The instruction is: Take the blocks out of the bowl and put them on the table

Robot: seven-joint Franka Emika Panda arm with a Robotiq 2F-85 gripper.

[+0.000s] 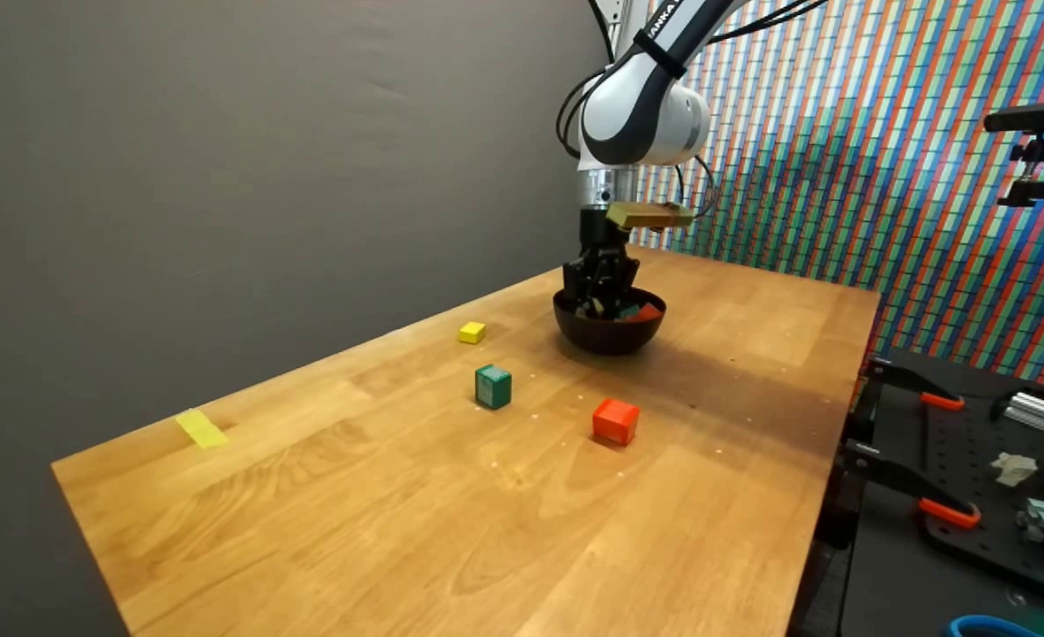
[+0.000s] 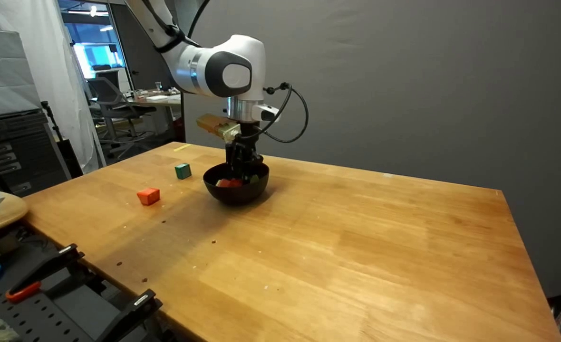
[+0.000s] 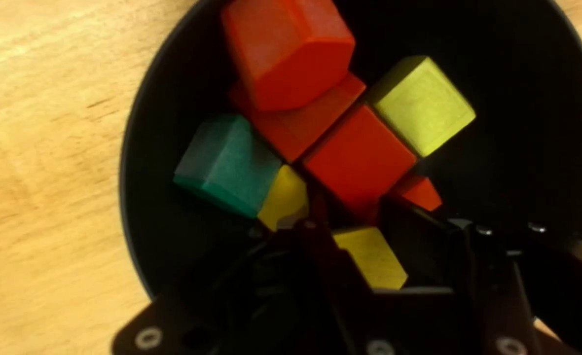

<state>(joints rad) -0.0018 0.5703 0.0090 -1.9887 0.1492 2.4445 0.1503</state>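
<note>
Wooden table (image 2: 380, 228): it spreads out around the black bowl (image 1: 610, 341).
Robot arm (image 2: 256, 71): I see it above the bowl in both exterior views, wrist pointing down.
Bowl: upright on the table, a heap of blocks (image 3: 291, 54) inside it.
Gripper (image 3: 360, 217): I have it down inside the bowl with the jaws part-way apart; a yellow block (image 3: 372, 259) shows between them, but I cannot tell whether they grip it.
Heap: within the bowl I make out several red blocks (image 3: 360, 153), one overlapping another, with a green block (image 3: 229, 165) beside them and more yellow.
Loose red block (image 1: 616, 421): on the table, outside the bowl and apart from it.
Loose green block (image 1: 493, 387): outside the bowl, to its left in both exterior views.
Loose yellow block (image 1: 472, 333): outside the bowl, to its left in an exterior view.
</note>
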